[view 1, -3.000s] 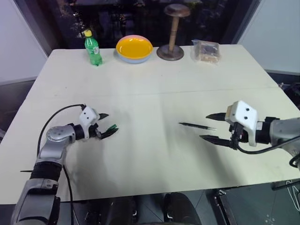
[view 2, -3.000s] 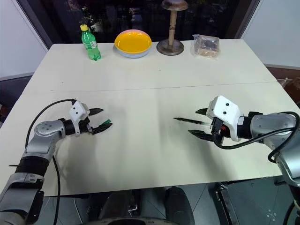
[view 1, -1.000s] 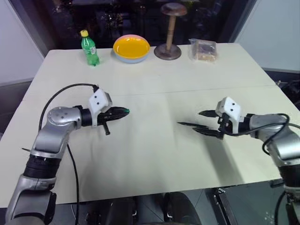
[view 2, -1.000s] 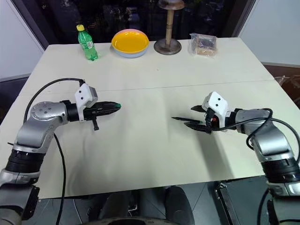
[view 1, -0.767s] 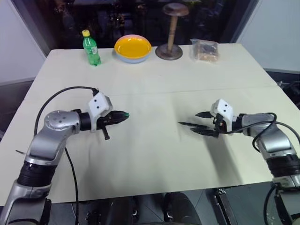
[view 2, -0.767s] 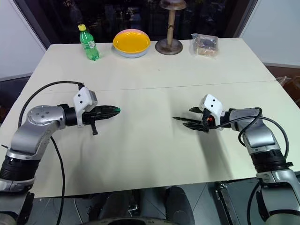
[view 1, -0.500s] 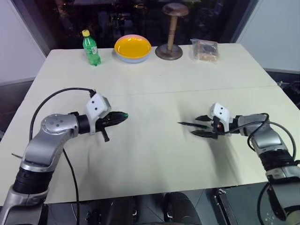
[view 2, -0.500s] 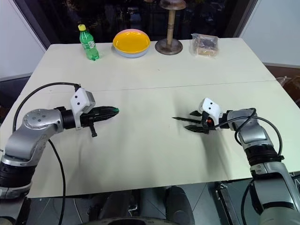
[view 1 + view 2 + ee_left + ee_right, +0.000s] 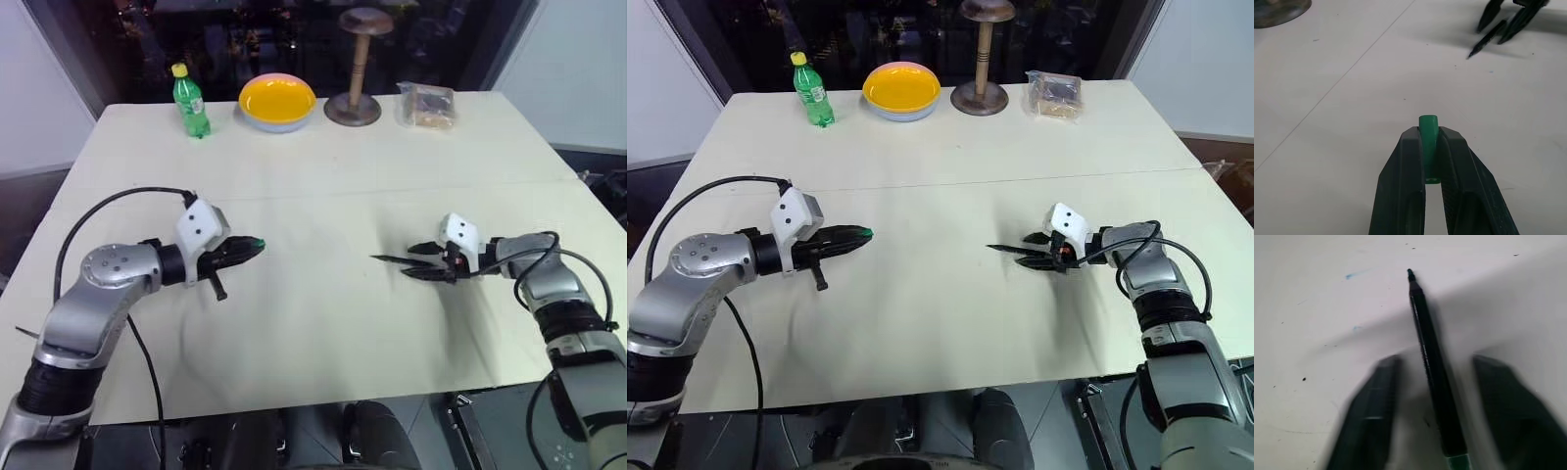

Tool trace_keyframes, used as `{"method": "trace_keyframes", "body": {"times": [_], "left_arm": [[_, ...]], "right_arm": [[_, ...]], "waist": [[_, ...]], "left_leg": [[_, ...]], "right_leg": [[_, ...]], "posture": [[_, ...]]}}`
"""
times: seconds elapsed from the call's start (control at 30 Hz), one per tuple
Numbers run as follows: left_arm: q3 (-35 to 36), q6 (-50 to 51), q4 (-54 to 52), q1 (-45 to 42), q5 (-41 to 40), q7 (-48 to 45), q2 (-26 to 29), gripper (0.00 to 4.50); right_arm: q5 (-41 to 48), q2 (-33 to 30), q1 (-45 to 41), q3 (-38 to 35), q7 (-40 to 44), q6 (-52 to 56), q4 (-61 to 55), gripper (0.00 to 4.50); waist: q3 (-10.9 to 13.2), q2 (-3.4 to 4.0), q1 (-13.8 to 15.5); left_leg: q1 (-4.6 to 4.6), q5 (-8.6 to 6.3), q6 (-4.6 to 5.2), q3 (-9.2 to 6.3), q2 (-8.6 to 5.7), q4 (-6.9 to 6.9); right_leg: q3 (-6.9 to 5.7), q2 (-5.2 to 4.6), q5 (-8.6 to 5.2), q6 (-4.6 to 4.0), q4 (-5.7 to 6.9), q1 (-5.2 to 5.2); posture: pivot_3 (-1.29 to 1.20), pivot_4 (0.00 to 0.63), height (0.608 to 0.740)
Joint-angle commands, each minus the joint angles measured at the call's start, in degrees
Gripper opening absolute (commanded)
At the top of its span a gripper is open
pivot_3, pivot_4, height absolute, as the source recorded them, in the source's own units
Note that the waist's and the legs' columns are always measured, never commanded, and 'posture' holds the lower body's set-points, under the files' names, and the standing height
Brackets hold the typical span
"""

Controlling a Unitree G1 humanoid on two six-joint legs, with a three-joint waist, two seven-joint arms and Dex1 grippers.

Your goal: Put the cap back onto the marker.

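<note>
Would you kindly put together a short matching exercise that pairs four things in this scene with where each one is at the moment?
Things:
1. cap
2. marker
3. green bottle
4. yellow bowl

Places:
A. at the far edge of the table, beside the wooden stand
B. lying on the table between the fingers of the right claw
C. pinched in the left claw, above the table
D. standing at the far left of the table

Pairs: 1-C, 2-B, 3-D, 4-A

A bright green cap [image 9: 1428, 128], a black marker [image 9: 1432, 367], and a yellow bowl [image 9: 278, 100] on a cream table [image 9: 323, 196].
</note>
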Motion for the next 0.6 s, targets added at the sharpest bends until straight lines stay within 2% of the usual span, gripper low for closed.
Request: {"method": "trace_keyframes", "body": {"times": [0.03,0.07,0.33,0.6], "left_arm": [[1.4,-0.3,-2.1,0.2,-0.7,0.4,0.7,0.00],[1.4,-0.3,-2.1,0.2,-0.7,0.4,0.7,0.00],[0.4,-0.8,-1.8,0.3,-0.6,0.7,0.6,0.00],[-7.5,-12.0,10.8,-8.4,5.2,-5.2,-2.0,0.00]], "right_arm": [[-1.9,-0.2,-0.1,0.3,0.2,0.0,2.1,0.39],[-1.9,-0.1,-0.1,0.3,0.3,0.0,2.3,0.05],[-2.2,-1.0,1.0,0.2,1.0,-0.6,-1.1,0.05],[-3.6,-4.9,0.7,0.2,1.2,0.7,-22.5,0.05]], "waist": [[0.0,0.00,0.0],[0.0,0.00,0.0],[0.0,0.00,0.0],[0.1,0.12,0.1]], "left_leg": [[0.01,0.00,0.00,0.00,0.00,0.00],[0.02,0.00,0.00,0.00,0.00,0.00],[0.04,0.00,-0.01,-0.01,0.00,0.01],[-0.04,0.00,0.00,0.01,-0.01,0.01]], "right_leg": [[0.00,0.00,0.00,0.00,0.00,0.01],[0.00,-0.01,0.00,0.00,0.00,0.02],[0.00,-0.03,0.00,-0.01,0.00,0.05],[-0.01,-0.02,0.00,0.00,0.03,-0.07]], "posture": [[0.00,0.150,0.740],[0.00,0.150,0.740],[0.00,0.150,0.740],[0.00,0.150,0.740]]}}
